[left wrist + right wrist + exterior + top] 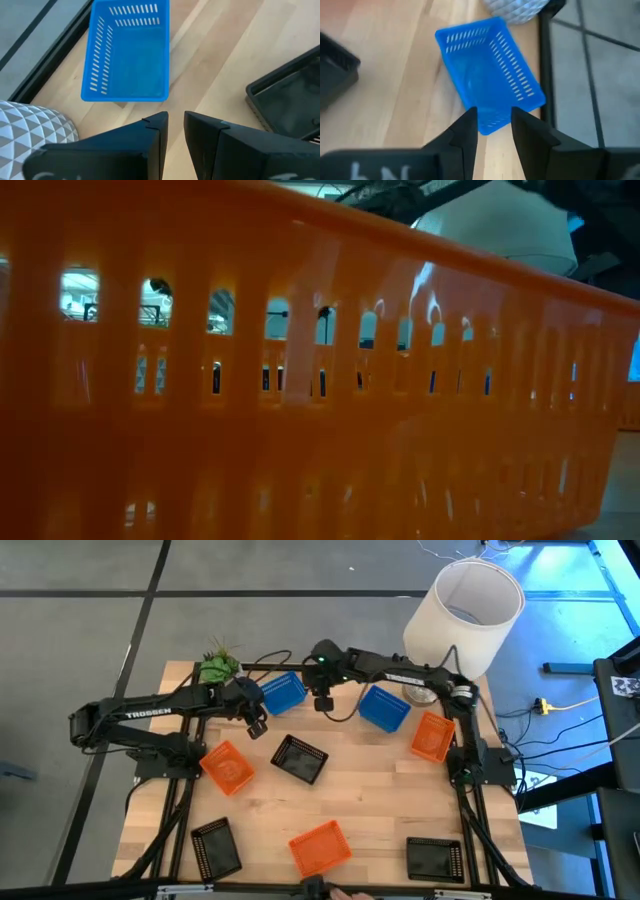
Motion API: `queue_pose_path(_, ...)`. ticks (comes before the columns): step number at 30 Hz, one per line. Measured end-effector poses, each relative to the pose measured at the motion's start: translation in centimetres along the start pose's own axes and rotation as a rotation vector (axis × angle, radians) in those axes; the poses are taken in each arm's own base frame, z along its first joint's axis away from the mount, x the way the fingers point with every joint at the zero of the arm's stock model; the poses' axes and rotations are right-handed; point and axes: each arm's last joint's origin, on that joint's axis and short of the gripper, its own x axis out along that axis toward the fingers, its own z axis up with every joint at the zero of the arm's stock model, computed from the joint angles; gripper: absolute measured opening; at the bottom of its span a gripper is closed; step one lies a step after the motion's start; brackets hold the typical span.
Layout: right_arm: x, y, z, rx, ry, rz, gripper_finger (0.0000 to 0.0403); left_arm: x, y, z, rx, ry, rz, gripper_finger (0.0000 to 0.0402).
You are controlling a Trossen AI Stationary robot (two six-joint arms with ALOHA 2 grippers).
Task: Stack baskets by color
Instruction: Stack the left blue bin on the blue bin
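Scene: a pale wooden table (350,800) stood under two dark arms, with baskets scattered singly across it and none stacked yet.

Left claw: the left gripper (257,727) hung over the far middle of the table, its fingers (155,131) parted by a narrow gap and holding nothing.

Right claw: the right gripper (323,702) hung a little beyond and beside the left one, fingers partly open and empty.

Blue baskets: one blue basket (283,694) lay between the two claws, just ahead of the left fingers in that wrist's view (129,50). A second blue basket (384,707) lay near the right claw, on the side away from the left arm. I could find no third blue one.

Right wrist view: a blue basket (489,70) sat directly ahead of the fingers, its near corner between their tips; which of the two it was I could not tell.

Other baskets: an orange basket (227,767) and a black basket (299,758) sat nearer the table's front than the left claw. Another orange basket (432,736) lay just to the right of the second blue one, and a third orange basket (320,846) stood by the front edge.

Doing it well, as I judged: each claw should straddle one thin wall of its blue basket, close firmly, lift level, then lower one basket squarely into the other so they nest.
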Motion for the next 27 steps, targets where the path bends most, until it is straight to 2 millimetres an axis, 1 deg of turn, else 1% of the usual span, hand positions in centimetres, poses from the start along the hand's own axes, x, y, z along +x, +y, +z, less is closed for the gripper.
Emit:
queue_pose_path(3, 1.0, -0.2, 0.1, -0.066, 0.096, 0.067, 0.0118, 0.0, 0.0, 0.0, 0.001, 0.001, 0.0, 0.0055)
queue_pose_path(6, 2.0, -0.3, 0.0, -0.12, 0.148, 0.113, 0.0118, 0.0, 0.0, 0.0, 0.002, 0.004, 0.0, 0.0055)
queue_pose_path(10, 3.5, -0.2, -0.2, -0.188, 0.162, 0.136, 0.0118, -0.4, 0.1, -0.1, 0.023, -0.008, -0.002, 0.0055)
queue_pose_path(15, 5.1, 0.2, -0.9, -0.237, 0.184, 0.164, 0.0118, -0.7, 0.2, -0.1, 0.047, -0.015, -0.002, 0.0055)
queue_pose_path(23, 5.7, 0.0, -0.6, -0.254, 0.139, 0.129, 0.0118, -1.4, 0.4, -0.2, 0.042, -0.043, -0.003, 0.0055)
queue_pose_path(27, 5.7, 0.1, -0.5, -0.245, 0.091, 0.179, 0.0118, -1.6, 0.4, -0.1, 0.039, -0.053, -0.004, 0.0055)
